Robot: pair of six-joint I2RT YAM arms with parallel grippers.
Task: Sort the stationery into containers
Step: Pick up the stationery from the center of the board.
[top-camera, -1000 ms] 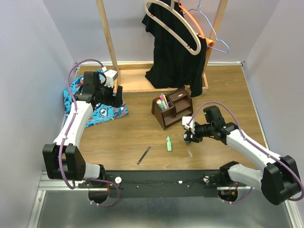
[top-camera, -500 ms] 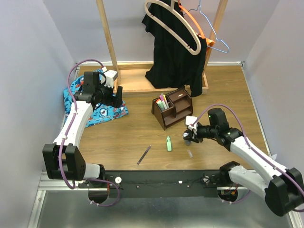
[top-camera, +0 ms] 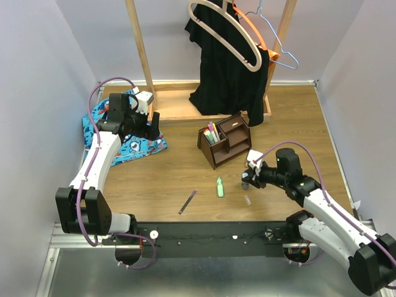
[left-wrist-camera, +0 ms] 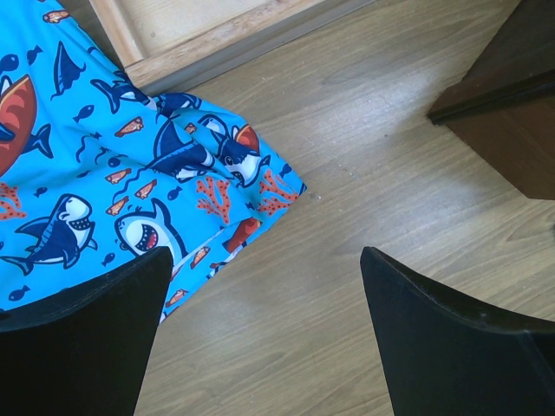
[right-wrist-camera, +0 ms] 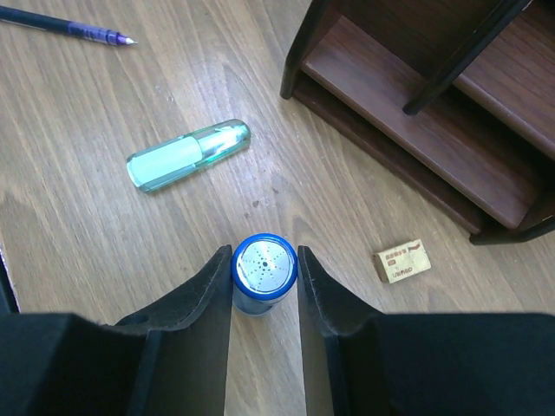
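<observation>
1. Two fingers of the right hand (right-wrist-camera: 264, 276) clamp the small blue bottle (right-wrist-camera: 264, 260), which stands upright.
2. Tan eraser (right-wrist-camera: 402, 261) lies near one finger, the organizer (right-wrist-camera: 416, 113) edge beyond it.
3. Green marker (right-wrist-camera: 186, 156) lies ahead, with bare table (right-wrist-camera: 104, 243) between.
4. Left hand (left-wrist-camera: 264, 260) gapes wide above the cloth (left-wrist-camera: 130, 173) edge.

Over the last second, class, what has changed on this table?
The right gripper eased slightly toward the near edge as its arm drew back, keeping its grip on the blue bottle. The left gripper, green marker, purple pen, eraser and organizer stayed put.
</observation>
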